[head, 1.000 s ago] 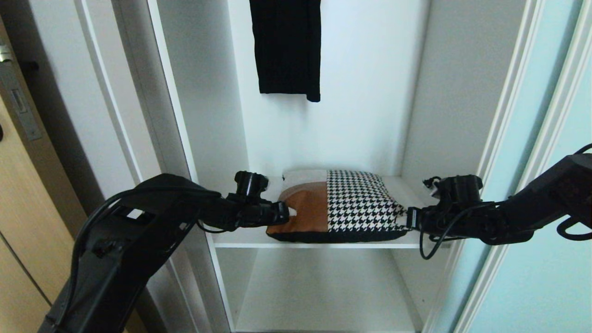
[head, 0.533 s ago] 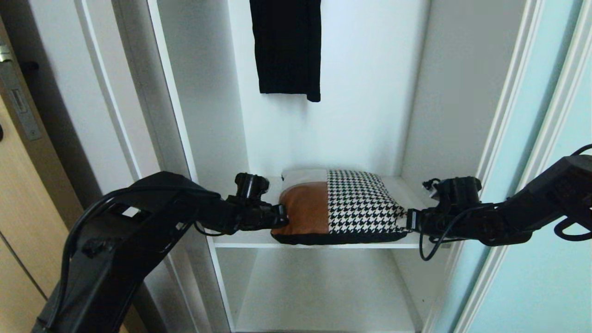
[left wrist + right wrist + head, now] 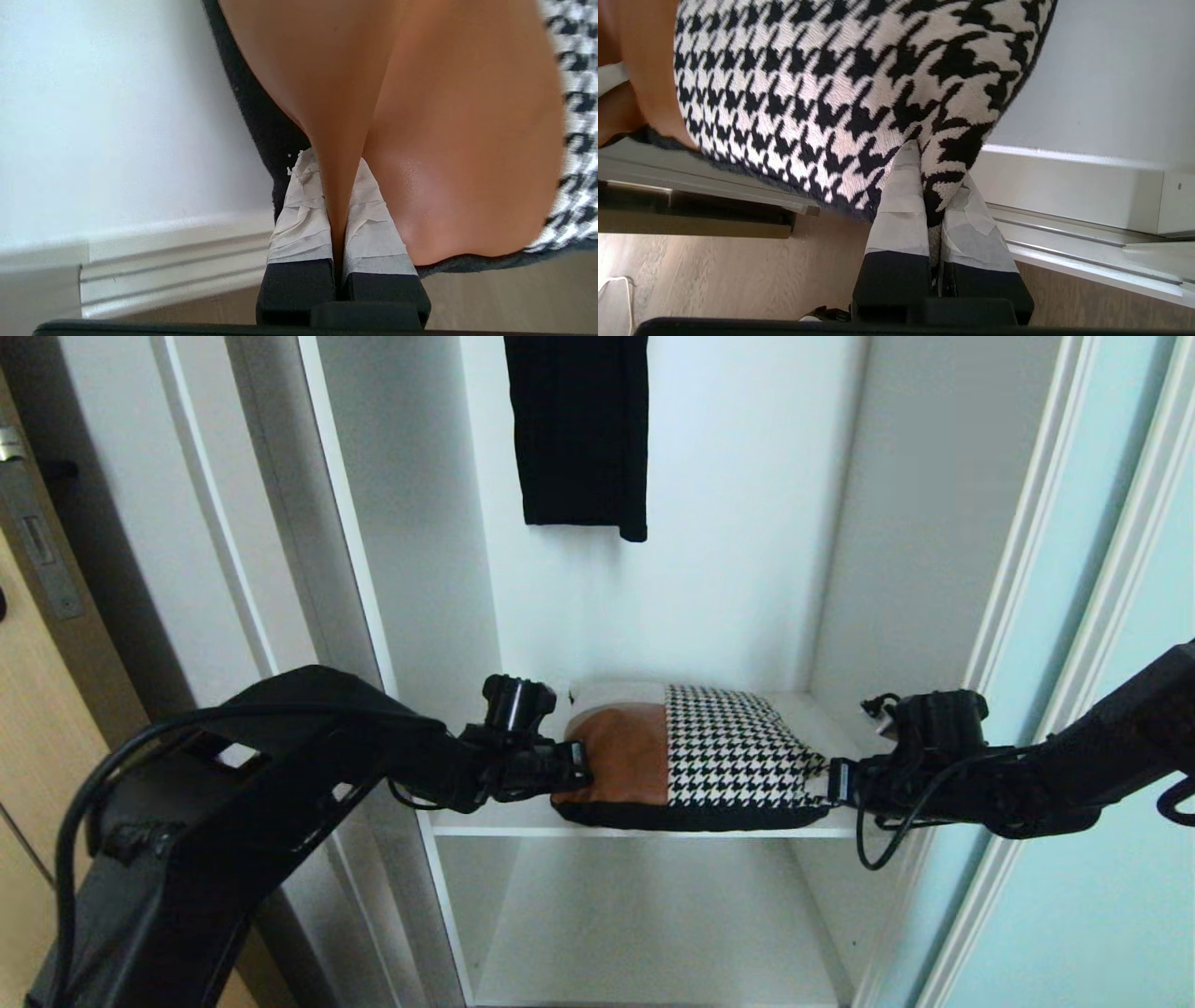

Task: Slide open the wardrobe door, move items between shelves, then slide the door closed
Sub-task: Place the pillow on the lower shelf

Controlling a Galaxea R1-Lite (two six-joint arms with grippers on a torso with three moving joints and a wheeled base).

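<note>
Pillow (image 3: 695, 770) edges pinched by left gripper (image 3: 581, 770) and right gripper (image 3: 834, 782), over the shelf (image 3: 485, 821) lip.

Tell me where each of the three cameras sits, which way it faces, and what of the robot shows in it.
Head view: high on the robot, facing forward and down into the open wardrobe; both black arms reach in to the patchwork pillow on the white shelf.
Left wrist view: behind the left gripper, facing the pillow's tan patch; its taped fingers pinch a fold.
Right wrist view: behind the right gripper, facing the houndstooth side; taped fingers show.
Shared: all three views show the pillow; both wrist views show wooden floor below.
</note>
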